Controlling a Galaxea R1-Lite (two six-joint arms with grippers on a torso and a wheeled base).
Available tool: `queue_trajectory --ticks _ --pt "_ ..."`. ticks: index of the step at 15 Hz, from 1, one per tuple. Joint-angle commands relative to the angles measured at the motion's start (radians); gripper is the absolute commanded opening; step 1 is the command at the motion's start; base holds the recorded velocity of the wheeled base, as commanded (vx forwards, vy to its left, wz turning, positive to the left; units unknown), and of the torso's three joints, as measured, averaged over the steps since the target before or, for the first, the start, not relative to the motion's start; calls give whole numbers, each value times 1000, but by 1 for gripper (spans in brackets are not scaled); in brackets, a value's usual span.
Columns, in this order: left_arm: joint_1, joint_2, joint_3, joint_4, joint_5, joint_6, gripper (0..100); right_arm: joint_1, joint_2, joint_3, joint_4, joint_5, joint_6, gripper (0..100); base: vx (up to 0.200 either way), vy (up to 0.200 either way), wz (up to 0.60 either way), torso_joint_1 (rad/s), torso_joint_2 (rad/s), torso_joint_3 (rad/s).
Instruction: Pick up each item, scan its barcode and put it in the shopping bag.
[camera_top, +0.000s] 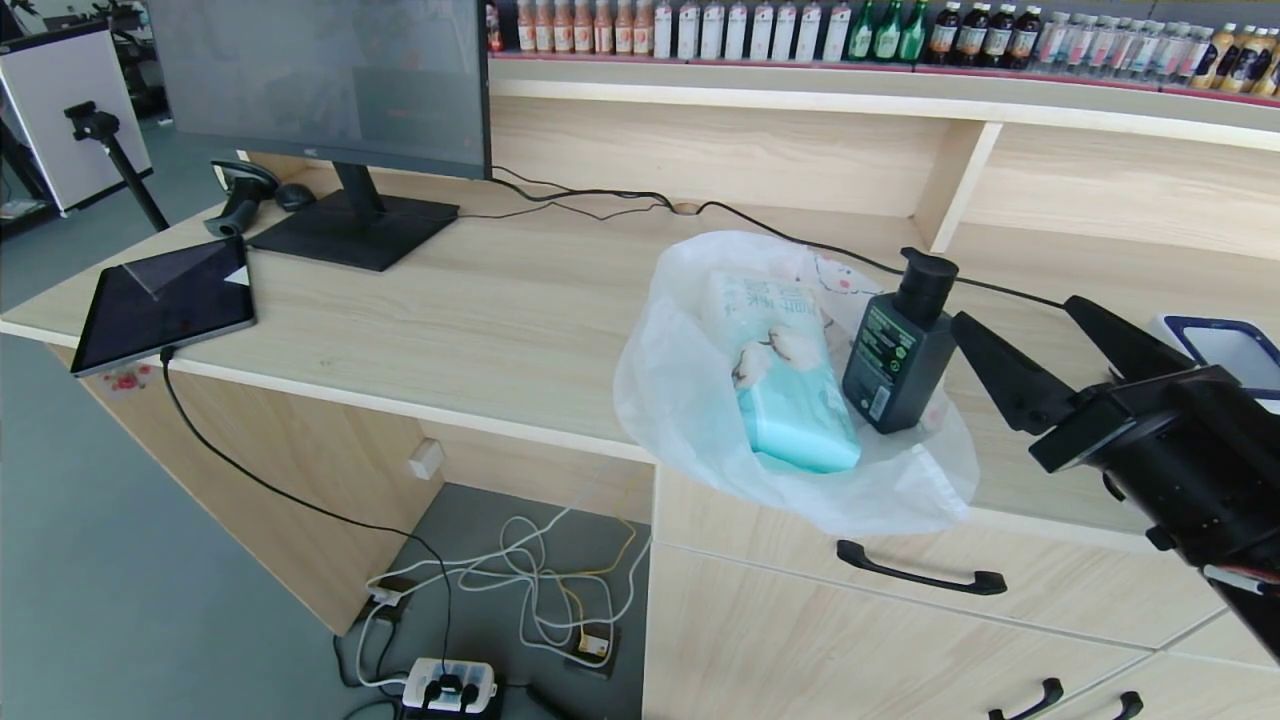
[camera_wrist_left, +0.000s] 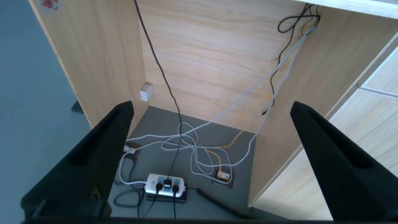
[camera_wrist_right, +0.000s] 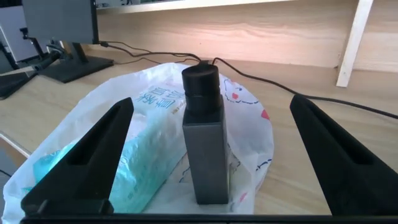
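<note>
Shopping bag (camera_top: 690, 400) slumped open; tissue pack (camera_top: 785, 380) lying inside, dark pump bottle (camera_top: 897, 350) upright on bag's plastic beside it. Right gripper (camera_top: 1012, 310) spread wide, empty, just beside bag. Left gripper (camera_wrist_left: 211, 109) also spread. Risk: finger clips the bottle and it topples.

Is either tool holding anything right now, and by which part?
Nothing is held: the right tool is open beside the upright dark square plastic bottle with black cap, not gripping it; the left tool is open too.

bottle (camera_top: 898, 350) on bag (camera_top: 655, 400), pack (camera_top: 790, 385) at its left
</note>
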Motion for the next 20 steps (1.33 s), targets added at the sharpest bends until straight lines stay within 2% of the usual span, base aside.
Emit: queue_trajectory --ticks 1,8,9,20 --pt "0 0 0 -1 0 -1 100 0 -7 8 -1 0 1 100 0 0 -600 -2 2 -2" --pt "0 0 0 -1 0 2 100 0 2 11 -1 0 1 100 0 0 -600 3 2 2" --pt "0 0 0 2 0 2 100 0 0 15 -1 0 1 100 0 0 0 0 0 0" --pt "0 0 0 4 0 4 100 -15 2 26 -1 0 -1 100 0 -200 0 1 2 2"
